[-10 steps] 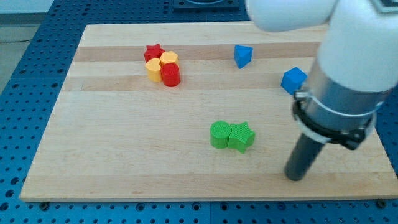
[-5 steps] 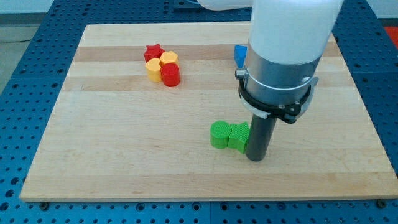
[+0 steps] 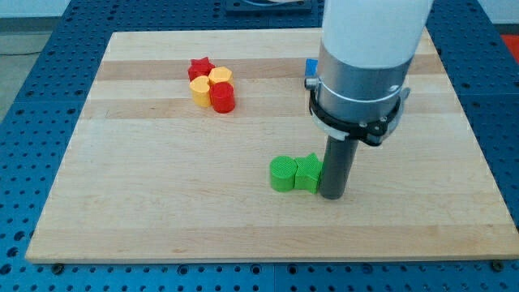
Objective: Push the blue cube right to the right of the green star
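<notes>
The green star [image 3: 306, 173] lies at the board's lower middle, touching a green cylinder [image 3: 283, 174] on its left. My tip [image 3: 332, 195] stands on the board right against the star's right side. The blue cube is hidden behind my arm. Only a sliver of a blue block [image 3: 310, 67] shows at the arm's left edge near the view's top; its shape cannot be told.
A cluster sits at the upper left: a red star [image 3: 199, 67], a yellow block [image 3: 220, 76], a second yellow block [image 3: 200, 91] and a red cylinder [image 3: 223, 97]. The wooden board [image 3: 162, 186] lies on a blue perforated table.
My arm swept left from the board's lower right to the green star. In the last half second the tip nudged the star and green cylinder slightly left. The blue cube went out of sight behind the arm.
</notes>
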{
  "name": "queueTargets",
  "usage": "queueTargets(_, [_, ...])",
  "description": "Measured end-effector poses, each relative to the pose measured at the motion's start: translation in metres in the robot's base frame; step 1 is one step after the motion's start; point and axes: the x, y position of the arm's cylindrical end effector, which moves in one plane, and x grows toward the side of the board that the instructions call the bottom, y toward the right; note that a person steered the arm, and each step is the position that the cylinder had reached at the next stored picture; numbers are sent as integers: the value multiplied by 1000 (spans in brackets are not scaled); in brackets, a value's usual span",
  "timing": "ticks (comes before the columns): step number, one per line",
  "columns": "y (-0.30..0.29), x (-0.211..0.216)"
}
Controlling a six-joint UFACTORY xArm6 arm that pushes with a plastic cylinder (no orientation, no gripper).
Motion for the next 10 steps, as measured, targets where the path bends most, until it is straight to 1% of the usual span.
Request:
queueTargets(1, [21, 4])
queueTargets(2, [76, -11])
queueTargets(3, [144, -39])
queueTargets(4, [200, -83])
queueTargets(6, [204, -186])
queueTargets(7, [183, -196])
queueTargets(9, [116, -179])
queueTargets(10, [93, -173])
